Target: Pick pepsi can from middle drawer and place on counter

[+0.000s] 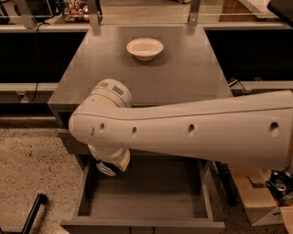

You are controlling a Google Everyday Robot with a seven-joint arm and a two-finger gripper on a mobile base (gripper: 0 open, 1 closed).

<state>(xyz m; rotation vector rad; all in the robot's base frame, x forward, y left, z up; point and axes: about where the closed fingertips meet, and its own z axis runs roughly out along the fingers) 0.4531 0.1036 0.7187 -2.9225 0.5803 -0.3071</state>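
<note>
The middle drawer (151,201) stands pulled open at the bottom of the camera view, and the part of its grey floor that shows is bare. The pepsi can is partly in sight, held in the gripper. The counter (183,73) is the flat grey cabinet top above the drawer. My white arm (192,132) stretches across the view from the right, with its elbow joint (107,132) over the drawer's back left corner. The gripper is partly in view, just below the arm.
A white bowl (144,48) sits at the back middle of the counter. A ledge with glass panels (146,13) runs behind it. A cardboard box (261,201) stands on the floor at the right. A black bar (32,215) lies at the lower left on speckled floor.
</note>
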